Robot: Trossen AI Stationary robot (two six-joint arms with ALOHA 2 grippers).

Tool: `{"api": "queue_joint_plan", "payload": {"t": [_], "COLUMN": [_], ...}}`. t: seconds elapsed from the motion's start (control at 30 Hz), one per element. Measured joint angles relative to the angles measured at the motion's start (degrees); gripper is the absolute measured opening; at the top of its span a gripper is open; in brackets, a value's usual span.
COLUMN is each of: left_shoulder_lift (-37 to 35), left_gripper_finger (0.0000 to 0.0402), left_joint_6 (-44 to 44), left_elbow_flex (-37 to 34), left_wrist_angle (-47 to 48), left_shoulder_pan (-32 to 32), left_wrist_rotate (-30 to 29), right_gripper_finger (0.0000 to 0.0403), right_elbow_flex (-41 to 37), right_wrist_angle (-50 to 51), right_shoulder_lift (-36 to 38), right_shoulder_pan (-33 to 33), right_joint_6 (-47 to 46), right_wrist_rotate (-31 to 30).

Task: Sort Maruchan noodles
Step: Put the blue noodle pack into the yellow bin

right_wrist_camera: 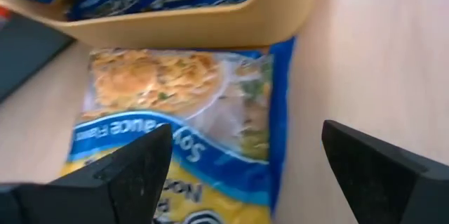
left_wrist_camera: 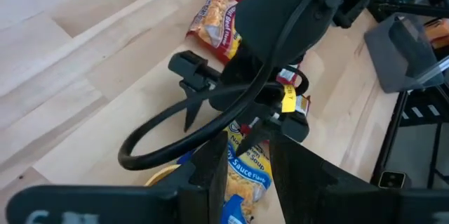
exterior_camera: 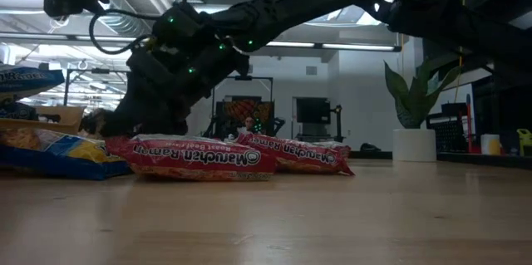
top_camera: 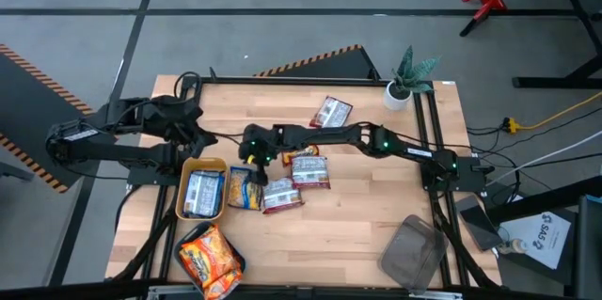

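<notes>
Wooden bench (top_camera: 376,215) with 2 arms; the right arm reaches across to the yellow tray (top_camera: 182,208), which already holds blue-and-silver packets (top_camera: 202,192). Step in hand, as judged: sorting the blue soy-sauce packet (right_wrist_camera: 184,112), which lies flat on the bench, just beside the tray's wall and outside it. The right claw (right_wrist_camera: 245,164) hovers directly above this packet, fingers spread wide to either side, holding nothing. The next move calls for descending, closing on the crinkly packet and lifting it over the rim. The left claw (left_wrist_camera: 247,175) waits above the tray area, partly parted, nothing visibly held. 4 red-brown packets (top_camera: 293,180) and the orange packets (top_camera: 209,258) lie elsewhere.
</notes>
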State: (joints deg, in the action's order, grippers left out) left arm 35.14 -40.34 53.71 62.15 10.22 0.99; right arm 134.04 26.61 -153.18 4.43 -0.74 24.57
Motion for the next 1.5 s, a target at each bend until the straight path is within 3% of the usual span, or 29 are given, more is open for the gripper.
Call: {"api": "queue_joint_plan", "payload": {"t": [0.1, 0.23, 0.6, 0.7, 1.0, 1.17, 1.33, 1.5], "left_shoulder_lift": [0.0, 0.0, 0.0, 0.0, 0.0, 0.0, 0.0, 0.0], "left_gripper_finger": [0.0101, 0.0101, 0.0101, 0.0101, 0.0101, 0.0101, 0.0101, 0.0101], "left_joint_6": [0.1, 0.4, 0.4, 0.4, 0.4, 0.4, 0.4, 0.1], "left_elbow_flex": [0.0, 0.0, 0.0, 0.0, 0.0, 0.0, -0.1, -0.1], "left_wrist_angle": [0.0, -0.1, -0.1, -0.1, -0.1, -0.1, -0.1, -0.3], "left_shoulder_pan": [0.0, 0.0, 0.0, 0.0, 0.0, 0.0, 0.0, 0.0], "left_wrist_rotate": [0.0, -0.8, -1.8, -1.9, -1.8, -1.7, -1.5, -1.5], "right_gripper_finger": [0.0351, 0.0351, 0.0342, 0.0302, 0.0105, 0.0019, 0.0011, 0.0004], "right_elbow_flex": [0.0, 0.1, 0.3, 0.3, 0.6, 0.9, 0.7, 0.7], "right_wrist_angle": [-0.3, -2.7, -2.1, -1.5, -0.9, -0.3, 2.6, 9.6], "right_shoulder_lift": [0.0, 0.0, -3.1, -3.1, -3.2, -2.8, -0.7, 4.1], "right_shoulder_pan": [0.4, 0.9, -1.4, -1.3, -1.3, -0.4, 1.2, 2.2], "right_joint_6": [0.5, -3.1, -4.0, -5.3, -7.8, -9.3, -10.3, -6.2], "right_wrist_rotate": [-2.1, 4.6, 5.4, 5.6, 10.4, 11.2, 8.6, 0.0]}}
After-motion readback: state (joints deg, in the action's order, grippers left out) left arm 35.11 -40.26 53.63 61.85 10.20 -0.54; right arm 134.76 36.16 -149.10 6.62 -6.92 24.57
